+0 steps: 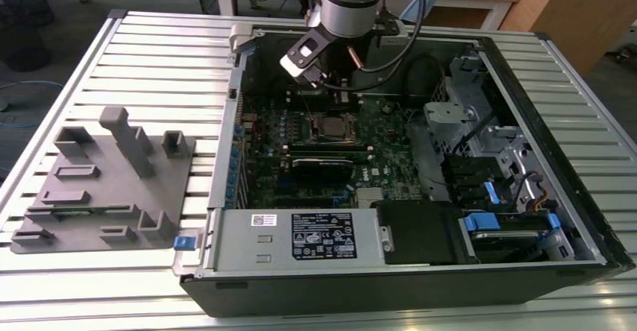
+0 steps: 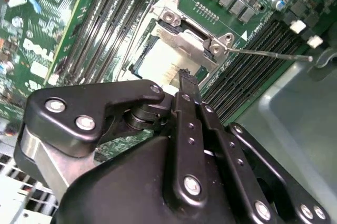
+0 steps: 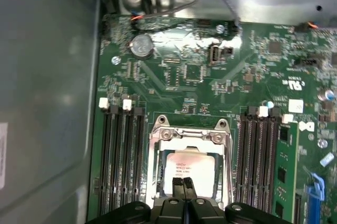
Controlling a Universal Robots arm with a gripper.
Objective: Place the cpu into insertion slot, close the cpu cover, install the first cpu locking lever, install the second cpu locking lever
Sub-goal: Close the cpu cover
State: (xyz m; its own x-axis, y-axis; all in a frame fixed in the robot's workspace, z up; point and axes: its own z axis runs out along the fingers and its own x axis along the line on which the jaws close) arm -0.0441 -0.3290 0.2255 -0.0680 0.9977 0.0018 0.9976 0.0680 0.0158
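One closed gripper (image 3: pixel 183 184), fingertips pressed together and holding nothing, hangs just over the cpu (image 3: pixel 199 167); whether it touches cannot be told; the cpu lies flat in the insertion slot (image 3: pixel 155 174), with the cpu cover (image 3: pixel 190 135) seemingly lowered around it; in the exterior view the slot sits at six o'clock from the gripper; a thin locking lever (image 2: pixel 268 54) juts free, apparently unlatched; pressing well likely means bearing on the cover's frame, never the cpu, straight and gently.

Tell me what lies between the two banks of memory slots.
In the first wrist view, the insertion slot sits between the memory slots, holding the cpu, with the shut pincer over it.
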